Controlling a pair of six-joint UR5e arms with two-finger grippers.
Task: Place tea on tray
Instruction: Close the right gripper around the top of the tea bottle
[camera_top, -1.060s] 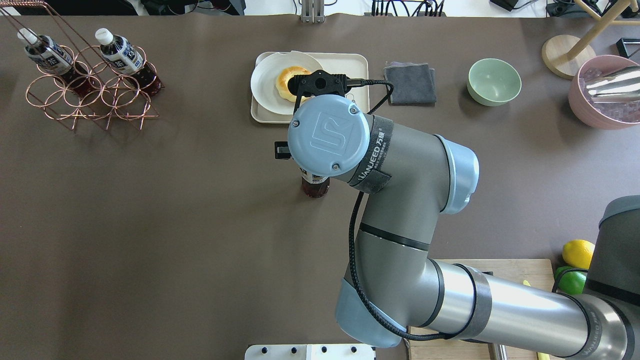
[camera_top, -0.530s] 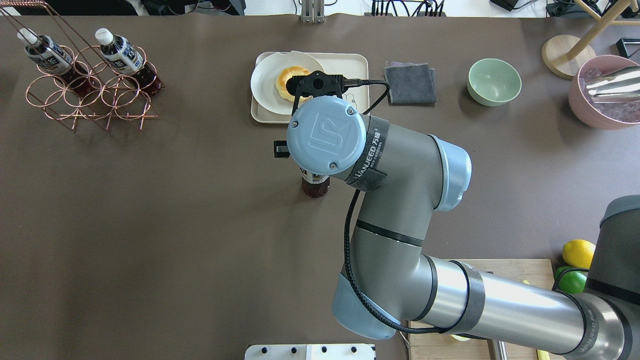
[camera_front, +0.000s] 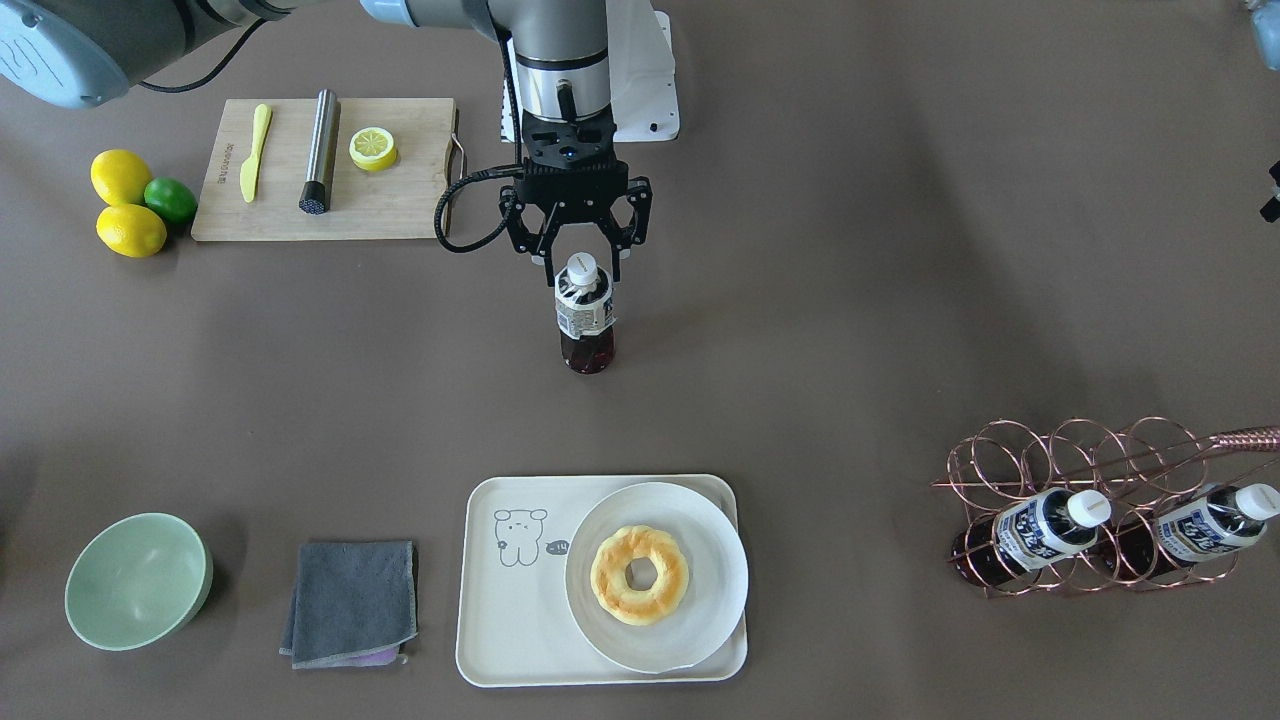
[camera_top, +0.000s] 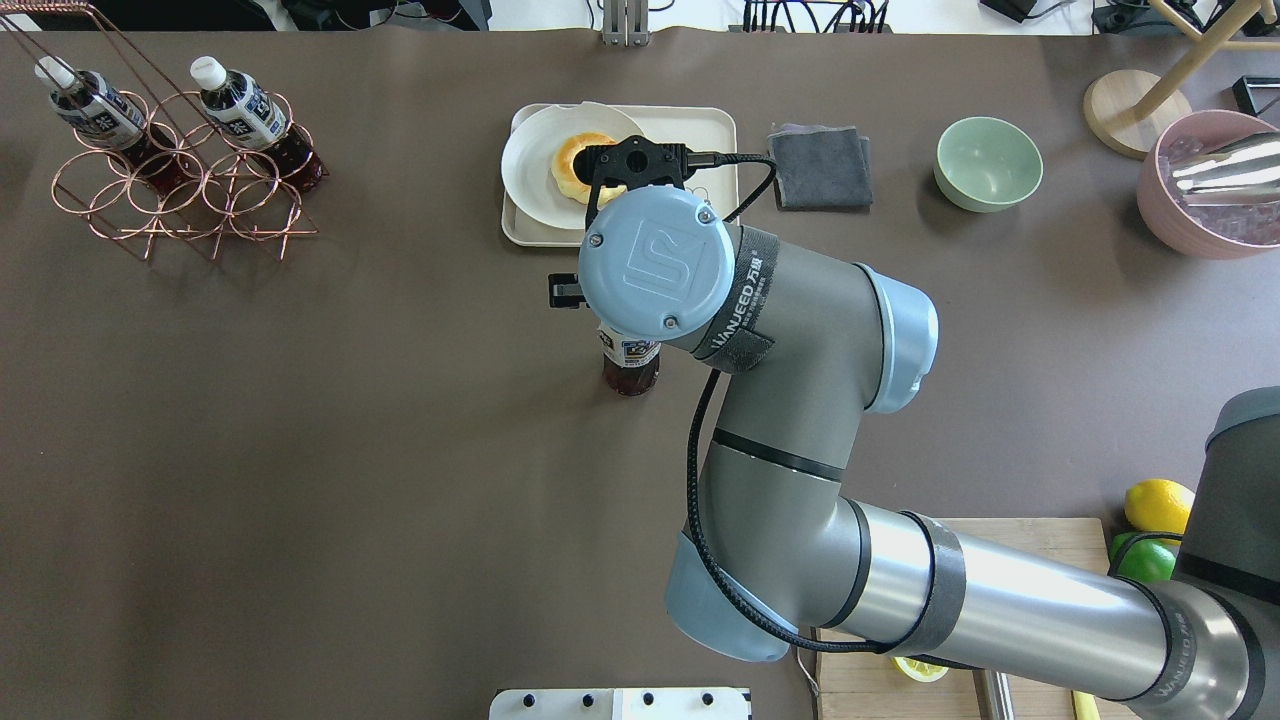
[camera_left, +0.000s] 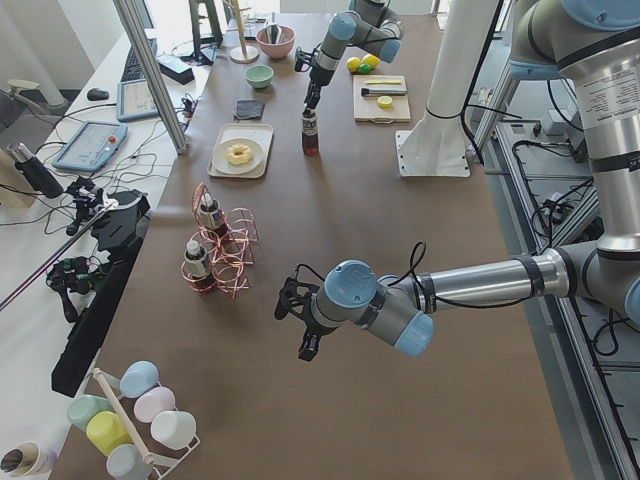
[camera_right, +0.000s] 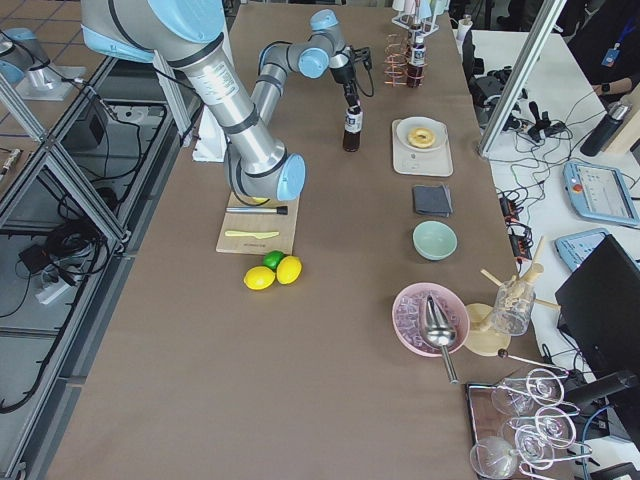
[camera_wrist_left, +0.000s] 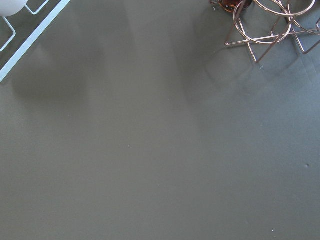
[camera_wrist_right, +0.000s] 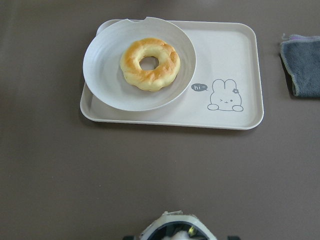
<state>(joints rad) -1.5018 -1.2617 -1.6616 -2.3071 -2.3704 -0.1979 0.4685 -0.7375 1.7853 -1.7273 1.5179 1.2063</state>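
Note:
The tea (camera_front: 585, 315), a small bottle of dark liquid with a white cap, stands upright on the bare table. In the overhead view only its lower part (camera_top: 630, 368) shows under my right wrist. My right gripper (camera_front: 582, 268) hangs over it, open, with a finger on each side of the cap and neck. The cap (camera_wrist_right: 175, 231) sits at the bottom edge of the right wrist view. The cream tray (camera_front: 510, 620) with a line-drawn cartoon lies beyond the bottle, apart from it; it also shows in the right wrist view (camera_wrist_right: 225, 50). My left gripper (camera_left: 300, 325) hovers near the rack; it is open.
A round pale plate (camera_front: 705, 525) with a doughnut (camera_front: 640, 575) fills one half of the tray. A copper wire rack (camera_front: 1080, 450) holds two more bottles. A grey cloth (camera_front: 350, 600) and a green bowl (camera_front: 138, 580) lie beside the tray. A wooden cutting board (camera_front: 400, 205) is near the robot.
My right wrist has shifted slightly toward the tray, so more of the bottle's label shows in the overhead view. The bottle has not moved.

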